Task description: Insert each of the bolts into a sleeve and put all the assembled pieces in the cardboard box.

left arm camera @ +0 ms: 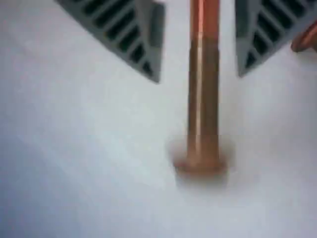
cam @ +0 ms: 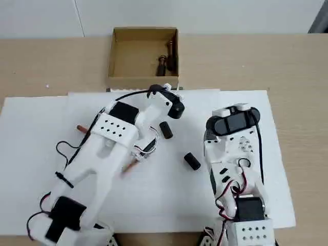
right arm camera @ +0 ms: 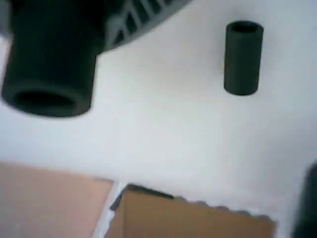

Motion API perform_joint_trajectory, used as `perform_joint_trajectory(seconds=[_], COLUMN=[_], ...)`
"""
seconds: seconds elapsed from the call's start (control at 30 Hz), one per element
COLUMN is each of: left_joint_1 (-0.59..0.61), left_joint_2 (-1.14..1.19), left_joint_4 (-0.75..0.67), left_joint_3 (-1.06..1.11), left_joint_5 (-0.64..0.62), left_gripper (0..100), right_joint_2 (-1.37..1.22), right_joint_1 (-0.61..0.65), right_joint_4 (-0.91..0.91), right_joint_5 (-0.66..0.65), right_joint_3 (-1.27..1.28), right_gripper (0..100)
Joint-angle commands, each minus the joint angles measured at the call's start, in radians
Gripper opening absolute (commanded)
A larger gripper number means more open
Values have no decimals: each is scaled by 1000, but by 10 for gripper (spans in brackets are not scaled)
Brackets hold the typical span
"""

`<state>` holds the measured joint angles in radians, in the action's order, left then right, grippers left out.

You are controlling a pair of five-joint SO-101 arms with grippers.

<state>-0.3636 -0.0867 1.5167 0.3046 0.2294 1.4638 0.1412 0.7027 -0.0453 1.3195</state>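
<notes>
Bolt (left arm camera: pixel 203 99) lies flat on the paper (cam: pixel 169 205) at the box's (cam: pixel 143 81) 6 o'clock, between the left gripper's (left arm camera: pixel 198 74) spread jaws, apparently for pinching, while at the bolt's 3 o'clock the right gripper (right arm camera: pixel 119 22) clamps a sleeve (right arm camera: pixel 49 64) mouth-outward, likely to receive it.

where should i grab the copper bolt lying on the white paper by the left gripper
Grip the copper bolt mid-shank, from straight above, with jaws either side: it lies flat on the white paper, and the straight shank is slimmer than the flared head.
</notes>
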Motion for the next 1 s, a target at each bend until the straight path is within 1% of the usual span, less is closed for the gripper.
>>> perform_joint_trajectory(seconds=[0.0,0.2,0.3,0.43,0.57,0.8,0.97], left_joint_1=[-3,5,18,15,18,17,18], left_joint_2=[28,123,124,124,129,135,135], left_joint_4=[-21,-25,-18,37,44,8,-40], left_joint_3=[-44,-45,-45,-47,-42,-31,25], left_joint_5=[6,8,11,12,12,12,12], left_gripper=[115,111,111,111,111,111,111], right_joint_2=[33,33,41,41,41,42,42], right_joint_1=[-4,-1,-1,-1,-1,1,1], right_joint_4=[-16,-16,-16,-16,-16,-16,-16], right_joint_5=[3,3,3,3,5,5,6], right_joint_3=[-77,-68,-48,-44,-44,-46,-46], right_gripper=[2,2,2,2,2,2,2])
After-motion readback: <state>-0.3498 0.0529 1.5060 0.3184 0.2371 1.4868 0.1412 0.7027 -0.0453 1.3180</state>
